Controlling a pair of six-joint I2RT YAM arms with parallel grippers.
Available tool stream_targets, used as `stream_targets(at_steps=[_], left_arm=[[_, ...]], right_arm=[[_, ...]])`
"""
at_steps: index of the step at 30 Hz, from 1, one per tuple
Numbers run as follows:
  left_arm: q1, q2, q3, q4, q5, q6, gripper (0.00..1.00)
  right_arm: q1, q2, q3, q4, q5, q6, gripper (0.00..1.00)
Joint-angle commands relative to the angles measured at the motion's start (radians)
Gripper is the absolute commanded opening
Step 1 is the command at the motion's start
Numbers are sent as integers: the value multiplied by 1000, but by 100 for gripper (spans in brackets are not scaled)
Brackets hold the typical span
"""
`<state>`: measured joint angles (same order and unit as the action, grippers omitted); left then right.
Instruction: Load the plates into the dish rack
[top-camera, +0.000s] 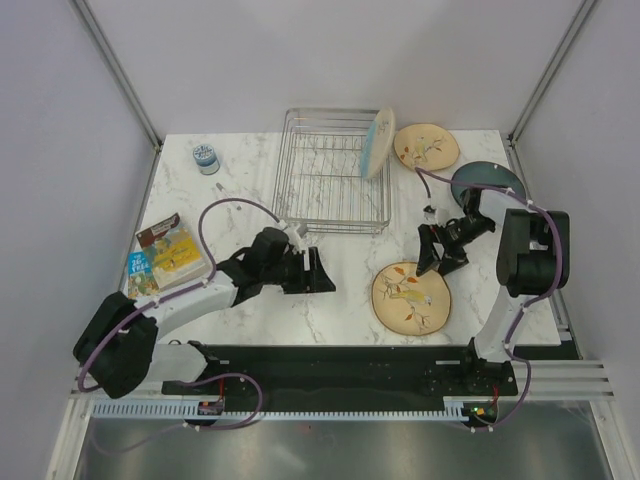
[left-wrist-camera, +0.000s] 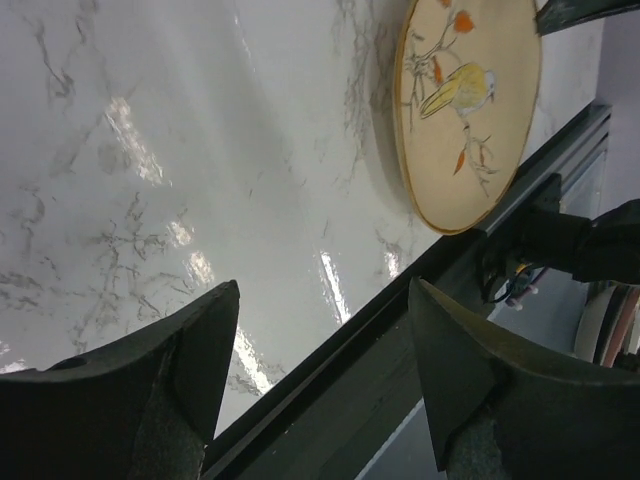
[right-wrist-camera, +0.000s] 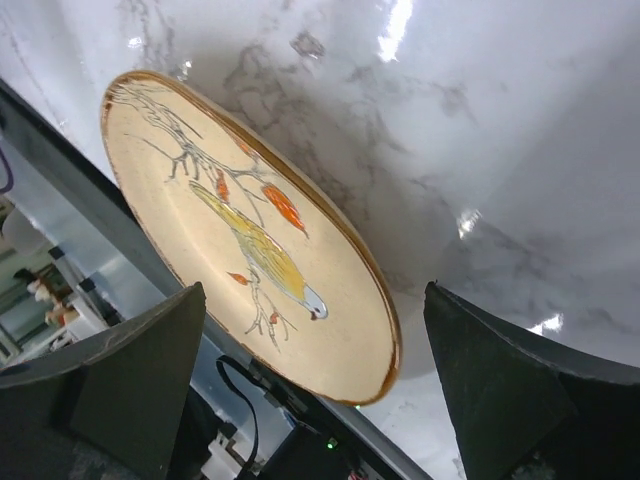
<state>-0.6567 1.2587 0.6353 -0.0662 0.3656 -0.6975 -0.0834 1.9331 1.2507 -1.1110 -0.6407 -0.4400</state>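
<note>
Pickup is the step in hand, I judge: my right pincer (right-wrist-camera: 312, 300) hangs spread at the edge of the near cream bird plate (right-wrist-camera: 250, 240), which lies flat on the marble table (right-wrist-camera: 500, 120). The left pincer (left-wrist-camera: 322, 300) is spread too, empty. Next I must slide one jaw beneath that shallow glazed disc, which may slip. The blue-and-cream plate (top-camera: 378, 142) stands in the wire dish rack (top-camera: 335, 226).

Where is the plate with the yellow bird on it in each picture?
Top external: the bird plate lies flat on the table, front right, near the arm bases.
Left wrist: it is in the upper right corner.
Right wrist: it is left of the middle, seen large.
Shared landmark: the white marble table shows under the plate in every view.
</note>
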Motion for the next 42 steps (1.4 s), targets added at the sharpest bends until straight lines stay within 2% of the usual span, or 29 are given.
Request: stream_targets(at_steps=[1, 9, 17, 22, 24, 25, 28, 29, 32, 36, 37, 39, 40, 42], left_arm=[[-93, 114, -3, 60, -97, -109, 75], [-228, 283, 73, 219, -102, -226, 68], [-293, 481, 207, 296, -128, -335, 56], [-342, 585, 303, 321, -145, -370, 52], [-357, 628, 325, 325, -140, -388, 44], [-362, 636, 331, 332, -143, -401, 32], [-370, 643, 330, 319, -154, -427, 7], [-368, 643, 328, 304, -157, -433, 2], [-368, 643, 316, 327, -151, -442, 2], [-366, 662, 328, 338, -133, -441, 2], [-366, 676, 345, 338, -129, -442, 2], [-368, 685, 362, 344, -119, -444, 2], [-368, 688, 378, 347, -116, -442, 2], [-366, 699, 392, 347, -114, -445, 2]], right_arm=[[-76, -83, -42, 50, 99, 18, 98], [-205, -54, -83, -39, 81, -63, 98], [-228, -6, -97, -79, 35, -152, 96], [-233, 59, -109, -125, 15, -245, 93], [-243, 92, -102, -157, -10, -273, 91], [-246, 101, -97, -168, -16, -299, 91], [-248, 135, -89, -216, -51, -360, 90], [-248, 144, -85, -240, -68, -374, 90], [-248, 190, -79, -279, -92, -436, 87], [-248, 251, -70, -329, -145, -514, 77], [-248, 262, -66, -340, -149, -531, 69], [-251, 273, -66, -349, -148, -534, 61], [-250, 273, -68, -348, -151, -537, 53], [-253, 265, -66, -348, -157, -546, 43]])
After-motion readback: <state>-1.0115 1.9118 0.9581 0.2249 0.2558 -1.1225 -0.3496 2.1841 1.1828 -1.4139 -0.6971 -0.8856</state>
